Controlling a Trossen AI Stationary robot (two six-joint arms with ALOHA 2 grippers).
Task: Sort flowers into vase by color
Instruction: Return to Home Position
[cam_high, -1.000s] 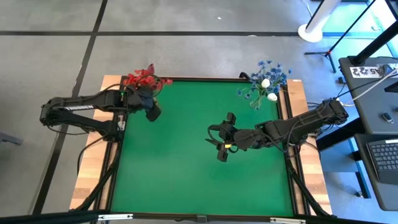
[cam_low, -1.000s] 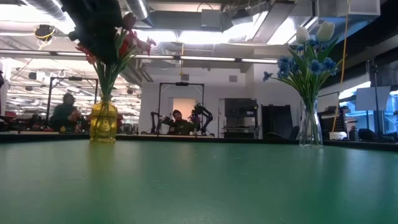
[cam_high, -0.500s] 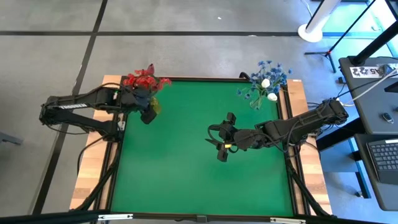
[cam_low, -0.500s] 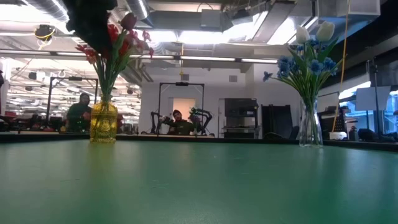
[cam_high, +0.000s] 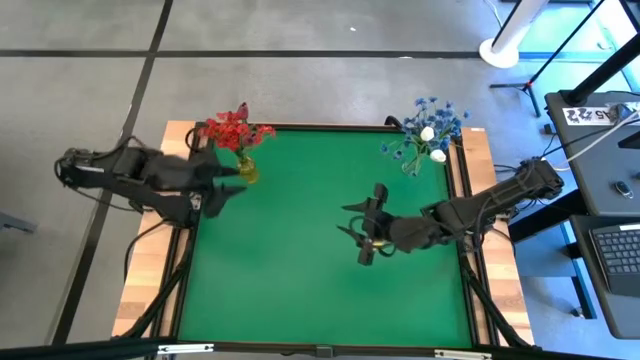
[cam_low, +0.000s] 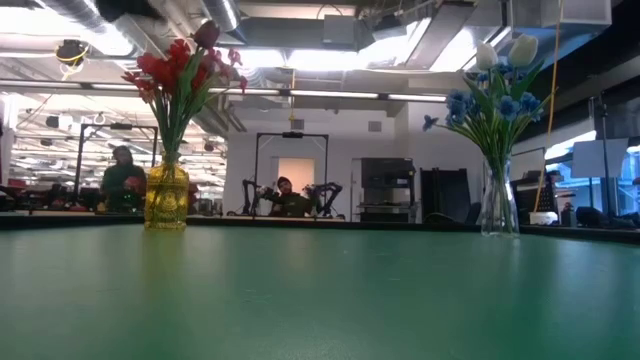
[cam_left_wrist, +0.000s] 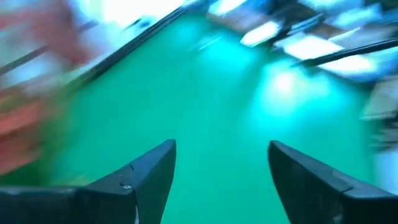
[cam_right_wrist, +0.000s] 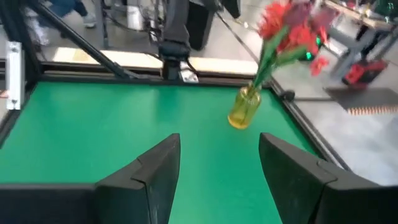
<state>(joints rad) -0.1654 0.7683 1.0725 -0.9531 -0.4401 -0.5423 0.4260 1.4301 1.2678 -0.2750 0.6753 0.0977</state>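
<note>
The red flowers stand with their stems in a yellow vase at the table's far left; the low view shows them upright. Blue flowers with white tulip buds stand in a clear vase at the far right. My left gripper hangs open just near-left of the yellow vase, only green table between its fingers. My right gripper hovers open over the table's middle right, pointing toward the yellow vase.
The green mat lies bare across its middle and near half. A raised dark rim frames it. Beyond the far edge are people and equipment in the room, and a desk with a keyboard stands off the right side.
My left gripper has drawn back from the red flowers, rising and moving toward the table's left and near edges while swinging to face across the table; it has stayed open. The red flowers stay standing in the yellow vase. My right gripper has shifted slightly toward the near right and rolled a little.
</note>
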